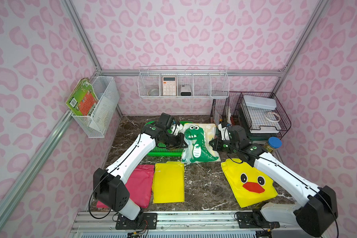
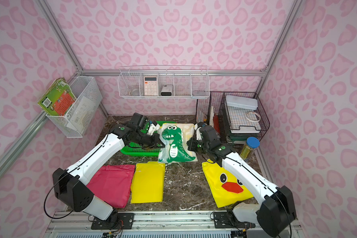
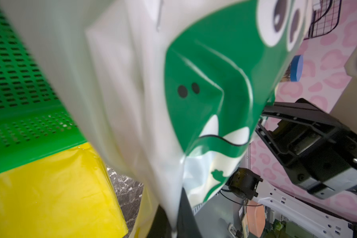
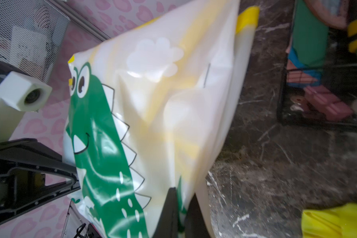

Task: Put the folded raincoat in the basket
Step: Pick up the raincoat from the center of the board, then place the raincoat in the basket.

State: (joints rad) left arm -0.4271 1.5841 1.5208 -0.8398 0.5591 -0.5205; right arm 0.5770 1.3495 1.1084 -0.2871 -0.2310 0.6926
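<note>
The folded raincoat (image 1: pixel 196 142) (image 2: pixel 174 142) is whitish with a green dinosaur print. It hangs between my two grippers at the right end of the bright green basket (image 1: pixel 165 153) (image 2: pixel 136 151). My left gripper (image 1: pixel 183 144) (image 3: pixel 175 224) is shut on its left edge. On its right edge my right gripper (image 1: pixel 210 143) (image 4: pixel 181 216) is shut. Up close the raincoat (image 3: pixel 204 92) (image 4: pixel 153 123) fills both wrist views. The basket's perforated floor (image 3: pixel 19 86) shows beside it in the left wrist view. My left arm hides part of the basket from above.
A pink folded raincoat (image 1: pixel 140 185), a plain yellow one (image 1: pixel 169 182) and a yellow duck-face one (image 1: pixel 249 183) lie on the marble table in front. A black wire rack (image 1: pixel 256 115) and a blue-lidded jar (image 1: pixel 273 144) stand at the back right. White wire baskets (image 1: pixel 183 84) hang on the walls.
</note>
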